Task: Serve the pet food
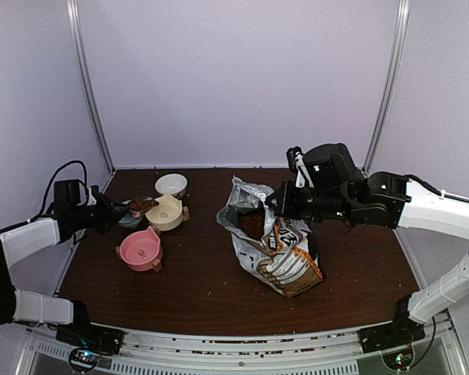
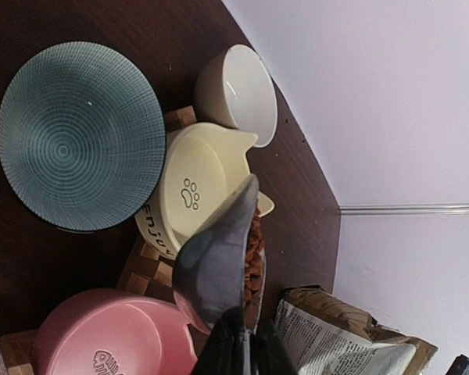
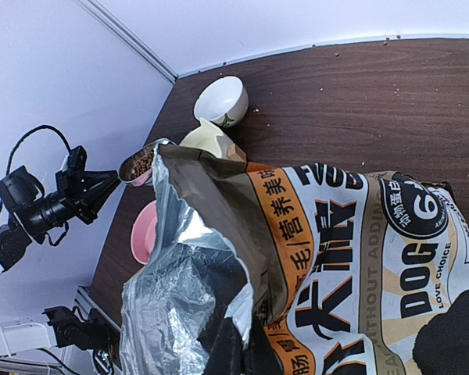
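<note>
My left gripper (image 1: 113,212) is shut on the handle of a grey scoop (image 2: 215,262) filled with pet food (image 2: 255,250), small reddish-brown kibble. The scoop hangs level above the gap between the yellow paw-print bowl (image 2: 191,187) and the pink fish-print bowl (image 2: 102,340). My right gripper (image 1: 279,201) is shut on the rim of the open foil bag (image 3: 352,258) and holds it upright. More pet food (image 1: 252,224) shows in the bag's mouth. The scoop also shows in the right wrist view (image 3: 141,164).
A teal ribbed plate (image 2: 78,133) lies left of the yellow bowl. A white bowl (image 2: 242,94) stands behind it near the back wall. The bowls sit on small wooden stands. The bag (image 1: 277,250) takes the table's middle.
</note>
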`<state>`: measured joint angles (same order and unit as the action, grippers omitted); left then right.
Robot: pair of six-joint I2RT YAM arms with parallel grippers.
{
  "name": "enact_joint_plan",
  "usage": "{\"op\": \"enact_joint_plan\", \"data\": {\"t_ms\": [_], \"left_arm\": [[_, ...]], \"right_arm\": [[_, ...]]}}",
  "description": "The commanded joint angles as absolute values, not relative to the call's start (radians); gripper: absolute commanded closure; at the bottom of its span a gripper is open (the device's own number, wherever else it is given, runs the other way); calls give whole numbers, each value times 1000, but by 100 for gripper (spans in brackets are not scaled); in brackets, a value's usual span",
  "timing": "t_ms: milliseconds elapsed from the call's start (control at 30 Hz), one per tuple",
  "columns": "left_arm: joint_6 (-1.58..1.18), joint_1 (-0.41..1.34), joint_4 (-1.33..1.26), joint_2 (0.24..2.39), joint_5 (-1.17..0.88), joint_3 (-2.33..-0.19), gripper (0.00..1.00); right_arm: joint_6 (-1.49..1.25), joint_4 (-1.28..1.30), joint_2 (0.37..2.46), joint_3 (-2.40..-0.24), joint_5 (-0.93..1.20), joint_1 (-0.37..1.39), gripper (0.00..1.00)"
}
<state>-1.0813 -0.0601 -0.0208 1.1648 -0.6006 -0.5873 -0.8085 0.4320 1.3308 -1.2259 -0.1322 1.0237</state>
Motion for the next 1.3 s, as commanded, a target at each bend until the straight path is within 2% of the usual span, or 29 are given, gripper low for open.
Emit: {"op": "enact_joint_plan", "data": {"t_ms": [0, 700, 1267], "left_arm": [[-1015, -69, -34, 1201, -606, -646, 100], [-878, -64, 88, 1333, -579, -780, 100], [-634, 47, 339, 1400, -396, -983, 100]], "right_arm": [[-798, 473, 1347, -1244, -174, 1006, 100], [-796, 482, 1341, -1237, -181, 1006, 100], [-796, 491, 1338, -1235, -184, 1005, 100]]}}
